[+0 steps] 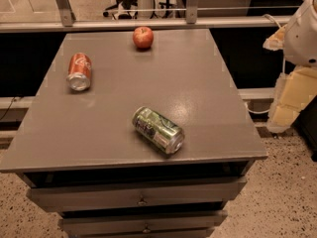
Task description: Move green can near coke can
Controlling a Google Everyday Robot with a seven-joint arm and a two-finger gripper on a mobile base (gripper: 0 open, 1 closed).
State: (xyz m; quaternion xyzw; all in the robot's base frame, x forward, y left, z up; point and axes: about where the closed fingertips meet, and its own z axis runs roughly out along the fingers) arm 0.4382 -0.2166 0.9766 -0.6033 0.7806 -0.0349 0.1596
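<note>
The green can [158, 129] lies on its side near the front middle of the grey table [198, 83], its silver end pointing to the front right. The coke can [79, 71] lies on its side at the table's left, well apart from the green can. My gripper [289, 103] hangs off the table's right edge, beyond the tabletop and below the white arm joint [303, 33]. It holds nothing and is far from both cans.
A red apple [142, 37] sits at the table's far edge, middle. The table has drawers [138, 197] below its front edge. A rail and glass partition [148, 19] run behind it. Speckled floor lies to the right.
</note>
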